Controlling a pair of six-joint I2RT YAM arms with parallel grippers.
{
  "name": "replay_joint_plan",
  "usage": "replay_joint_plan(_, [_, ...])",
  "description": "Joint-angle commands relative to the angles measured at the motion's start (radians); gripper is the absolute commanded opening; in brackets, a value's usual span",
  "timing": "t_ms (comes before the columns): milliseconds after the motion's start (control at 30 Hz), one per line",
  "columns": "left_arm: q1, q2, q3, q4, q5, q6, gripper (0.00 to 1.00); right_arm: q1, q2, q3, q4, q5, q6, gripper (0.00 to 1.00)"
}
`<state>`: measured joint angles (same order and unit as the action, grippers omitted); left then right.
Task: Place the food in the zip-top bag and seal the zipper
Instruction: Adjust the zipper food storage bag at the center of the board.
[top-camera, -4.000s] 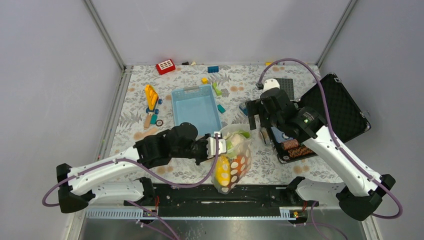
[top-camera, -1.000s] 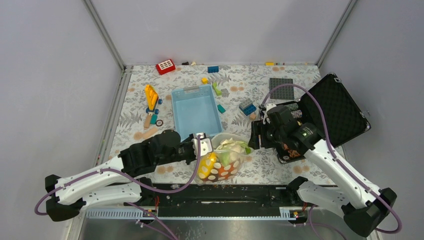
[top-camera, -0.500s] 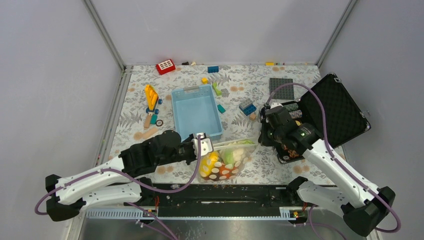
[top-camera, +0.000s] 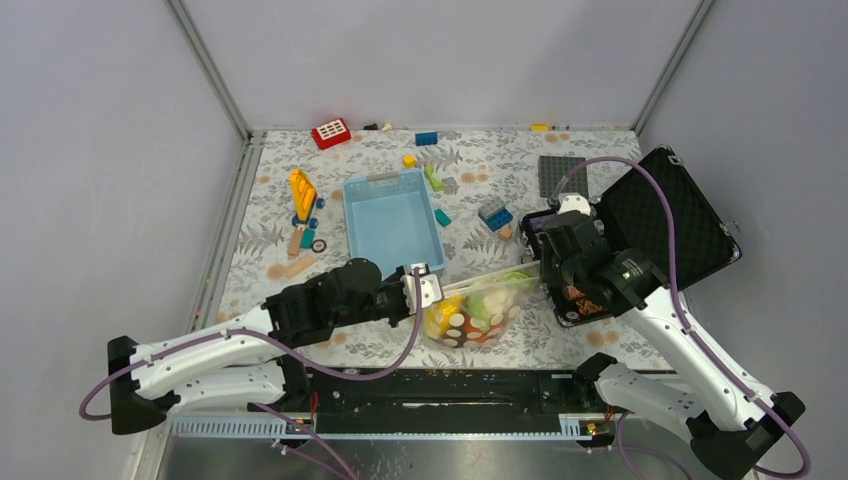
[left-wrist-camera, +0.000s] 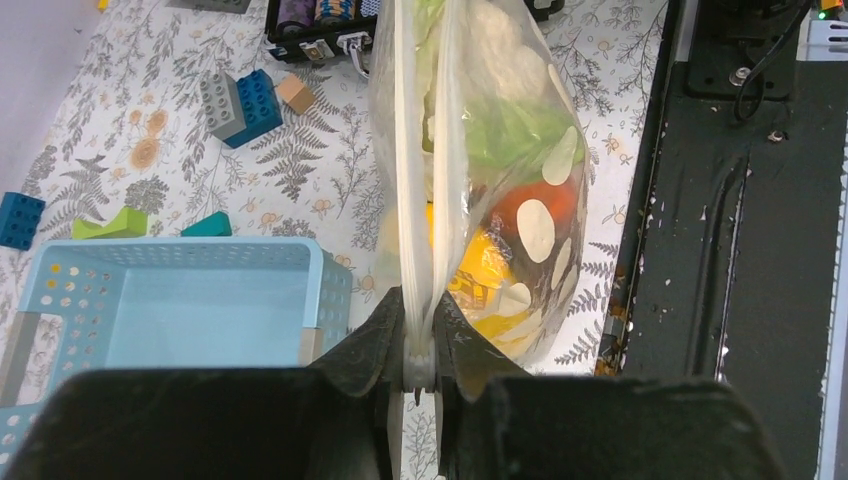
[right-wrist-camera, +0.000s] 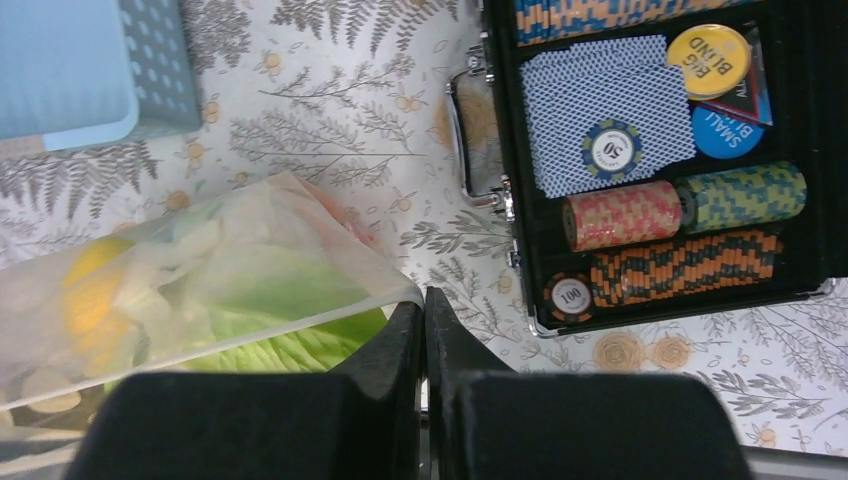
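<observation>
The zip-top bag (top-camera: 478, 308) hangs stretched between my two grippers near the table's front edge. The food (top-camera: 462, 314) is inside it: yellow, orange, green and white pieces. My left gripper (top-camera: 428, 290) is shut on the left end of the zipper (top-camera: 485, 281). In the left wrist view the zipper strip (left-wrist-camera: 414, 200) runs straight out of the left gripper (left-wrist-camera: 420, 352), with the bag (left-wrist-camera: 520, 120) bulging to its right. My right gripper (top-camera: 540, 277) is shut on the bag's right corner. The right wrist view shows that corner of the bag (right-wrist-camera: 220, 265) pinched at the right gripper (right-wrist-camera: 422, 300).
The light-blue basket (top-camera: 392, 222) stands just behind the bag. An open black case (top-camera: 660, 225) with poker chips (right-wrist-camera: 680, 205) lies to the right. Loose bricks (top-camera: 494, 214), a red block (top-camera: 331, 132) and a yellow toy (top-camera: 303, 192) are scattered further back. A black rail (top-camera: 450, 385) runs along the front.
The right gripper has shut on the bag's right corner. The bag's mouth, gaping a second ago, is now pulled flat and taut, and both grippers have shifted right.
</observation>
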<state>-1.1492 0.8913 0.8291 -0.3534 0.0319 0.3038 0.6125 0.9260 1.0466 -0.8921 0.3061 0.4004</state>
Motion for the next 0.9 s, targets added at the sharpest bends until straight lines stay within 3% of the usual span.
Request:
replay_joint_plan(0, [0.003, -0.002, -0.052, -0.028, -0.028, -0.053, 0.00, -0.056, 0.014, -0.040, -0.106, 0.375, -0.050, 0.00])
replay_joint_plan(167, [0.006, 0.032, -0.060, -0.008, -0.073, -0.101, 0.00, -0.057, -0.013, -0.022, -0.139, 0.441, -0.012, 0.00])
replay_joint_plan(300, [0.006, 0.053, -0.019, 0.046, -0.041, -0.129, 0.03, -0.056, -0.083, -0.014, -0.092, 0.321, -0.033, 0.00])
replay_joint_plan(367, [0.006, 0.058, -0.016, 0.111, 0.028, -0.153, 0.27, -0.056, -0.106, -0.012, -0.073, 0.244, -0.037, 0.00])
replay_joint_plan(467, [0.007, 0.062, -0.067, 0.210, 0.105, -0.199, 0.71, -0.056, -0.114, -0.013, -0.073, 0.155, -0.023, 0.00])
replay_joint_plan(533, [0.007, 0.062, -0.107, 0.256, 0.093, -0.250, 0.92, -0.056, -0.114, -0.022, -0.080, 0.142, -0.008, 0.00])
replay_joint_plan(567, [0.008, 0.060, -0.127, 0.273, 0.076, -0.280, 0.98, -0.056, -0.112, -0.026, -0.087, 0.139, -0.001, 0.00])
replay_joint_plan(667, [0.007, 0.019, -0.214, 0.378, 0.059, -0.350, 0.99, -0.056, -0.109, -0.036, -0.097, 0.129, 0.020, 0.00])
replay_joint_plan(867, [0.028, -0.043, -0.390, 0.734, -0.005, -0.462, 0.99, -0.056, -0.129, -0.064, -0.096, 0.138, 0.035, 0.00])
